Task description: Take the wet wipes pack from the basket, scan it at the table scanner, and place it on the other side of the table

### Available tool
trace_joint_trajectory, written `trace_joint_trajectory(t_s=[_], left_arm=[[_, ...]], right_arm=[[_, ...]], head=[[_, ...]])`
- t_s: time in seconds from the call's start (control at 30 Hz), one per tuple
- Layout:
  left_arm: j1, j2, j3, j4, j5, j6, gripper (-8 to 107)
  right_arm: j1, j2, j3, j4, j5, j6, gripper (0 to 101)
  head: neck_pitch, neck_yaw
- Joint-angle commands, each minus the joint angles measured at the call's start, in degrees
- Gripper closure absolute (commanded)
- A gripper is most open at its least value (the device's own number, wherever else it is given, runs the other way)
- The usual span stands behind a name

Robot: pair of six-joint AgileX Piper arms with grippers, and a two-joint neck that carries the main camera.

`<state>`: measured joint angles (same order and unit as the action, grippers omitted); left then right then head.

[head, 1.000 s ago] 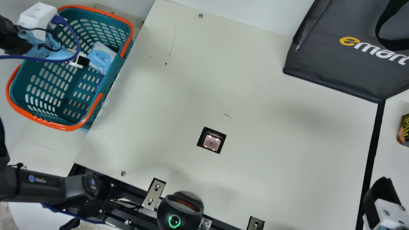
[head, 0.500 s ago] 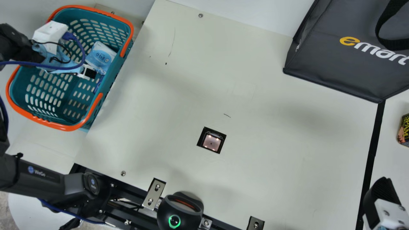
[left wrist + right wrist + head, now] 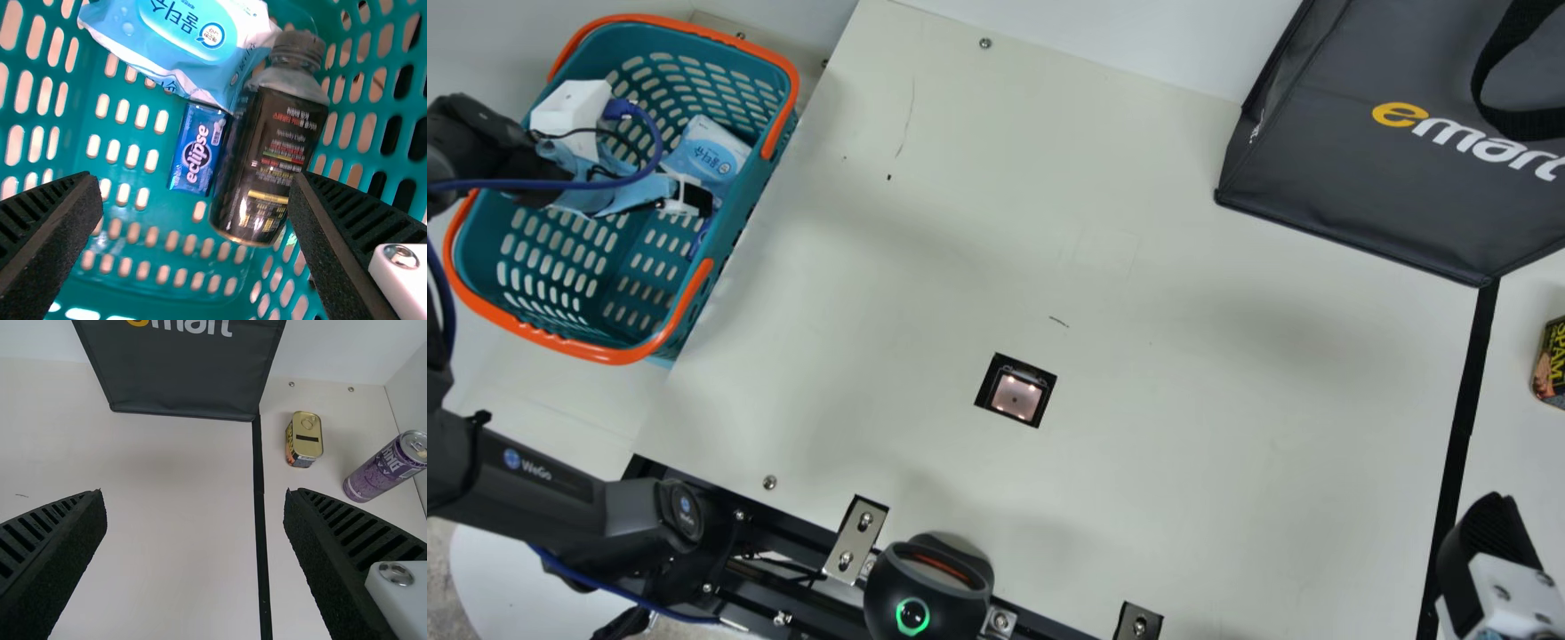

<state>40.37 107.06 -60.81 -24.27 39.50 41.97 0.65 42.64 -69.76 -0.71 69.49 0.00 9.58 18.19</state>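
Over the last 1.0 s the left gripper [image 3: 195, 200] shifted rightward and down the frame within the basket [image 3: 735, 233], fingers spread, holding nothing; the wet wipes pack [image 3: 707, 151] lies in the basket, upper left of frame, so realignment seems due before grasping. A dark bottle [image 3: 270, 160] and small blue packet [image 3: 197, 150] crowd it, likely obstructing 1 finger. Right gripper [image 3: 195, 510], lower right: fingers parted, empty.

Lettering in and around the basket [image 3: 738, 204]

Inside the basket, "eclipse" marks a small blue pack [image 3: 198, 152]; Korean lettering covers the wet wipes pack [image 3: 193, 30] and dark bottle [image 3: 270, 150]. Well apart from the basket, "emart" stands on the shopping bag [image 3: 1369, 178], "SPAM" on a tin [image 3: 1554, 360]. Nearer, the left arm [image 3: 551, 489] reads "WeGo".
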Motion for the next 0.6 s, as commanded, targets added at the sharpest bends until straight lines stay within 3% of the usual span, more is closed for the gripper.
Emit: trace_joint_trajectory(t_s=[0.0, 0.57], left_arm=[[-0.2, 0.2, 0.5, -1.0, -1.5, -1.6, 9], [-2.4, 3.0, 2.3, -12.3, -13.8, -8.7, 9]], right_arm=[[0.0, 0.0, 0.0, 0.0, 0.0, 0.0, 6], [0.0, 0.0, 0.0, 0.0, 0.0, 0.0, 6]], head=[[-1.7, 0.2], [-1.7, 0.2]])
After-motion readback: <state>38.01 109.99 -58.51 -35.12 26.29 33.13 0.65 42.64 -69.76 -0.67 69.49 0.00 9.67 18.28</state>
